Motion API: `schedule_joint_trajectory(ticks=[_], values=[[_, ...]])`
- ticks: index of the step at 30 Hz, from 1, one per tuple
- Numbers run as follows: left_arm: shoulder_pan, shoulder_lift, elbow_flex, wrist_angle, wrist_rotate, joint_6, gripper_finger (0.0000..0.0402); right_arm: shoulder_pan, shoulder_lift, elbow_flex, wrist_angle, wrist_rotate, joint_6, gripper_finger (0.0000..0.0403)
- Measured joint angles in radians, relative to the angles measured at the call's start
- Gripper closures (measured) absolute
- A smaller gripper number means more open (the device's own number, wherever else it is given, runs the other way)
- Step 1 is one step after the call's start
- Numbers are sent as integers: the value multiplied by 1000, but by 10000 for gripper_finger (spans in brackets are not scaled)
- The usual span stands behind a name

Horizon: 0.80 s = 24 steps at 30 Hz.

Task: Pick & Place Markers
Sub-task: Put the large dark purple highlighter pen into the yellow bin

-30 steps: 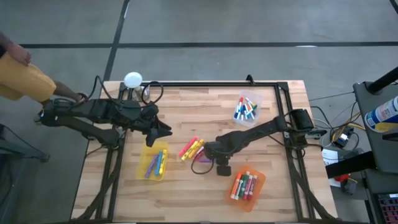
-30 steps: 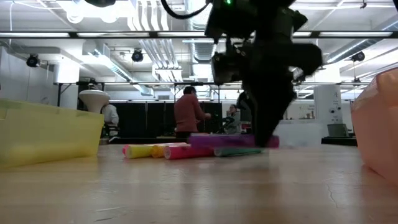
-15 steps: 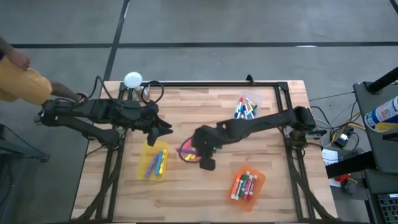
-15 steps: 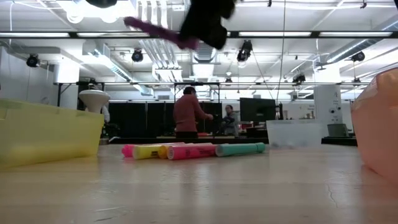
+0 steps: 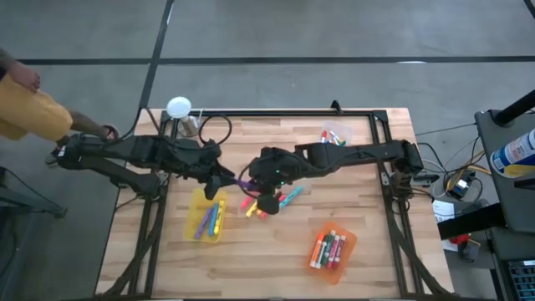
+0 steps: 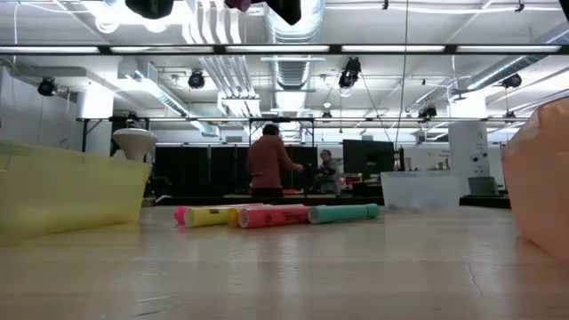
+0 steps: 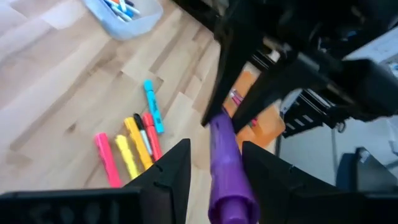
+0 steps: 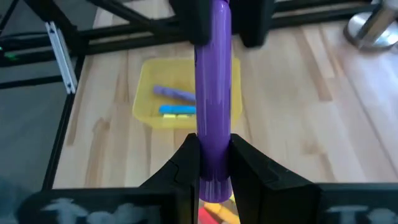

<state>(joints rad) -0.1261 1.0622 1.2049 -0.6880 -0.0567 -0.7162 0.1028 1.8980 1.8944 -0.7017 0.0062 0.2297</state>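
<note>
High view: both grippers (image 5: 253, 184) (image 5: 227, 179) meeting midair, purple marker (image 5: 243, 182) between.

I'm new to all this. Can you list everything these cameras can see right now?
table: one, pale wood, under both arms
purple marker: one, held in the air between the two tools
loose markers: about six, pink, yellow, red, teal, lying mid-table
yellow bin: one, left side of the table
markers in it: a few, purple and blue
orange bin: one, near right, with several markers
clear bin: one, far right, partly hidden by the right arm
white round object: one, far left corner
people: one in yellow beside the table, others far behind
left tool: open, around the marker's end
right tool: shut on the purple marker
</note>
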Motion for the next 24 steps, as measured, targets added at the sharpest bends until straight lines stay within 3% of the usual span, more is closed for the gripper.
schedule_joint_trajectory(ticks=[4, 17, 24], values=[[0, 3, 0, 0, 40, -18, 266, -6, 0, 21, -2, 24, -4, 351], [0, 4, 0, 35, 29, -17, 283, -10, 0, 19, -3, 17, -8, 351], [0, 4, 0, 33, 25, -18, 347, -9, 0, 26, -5, 16, -25, 351]])
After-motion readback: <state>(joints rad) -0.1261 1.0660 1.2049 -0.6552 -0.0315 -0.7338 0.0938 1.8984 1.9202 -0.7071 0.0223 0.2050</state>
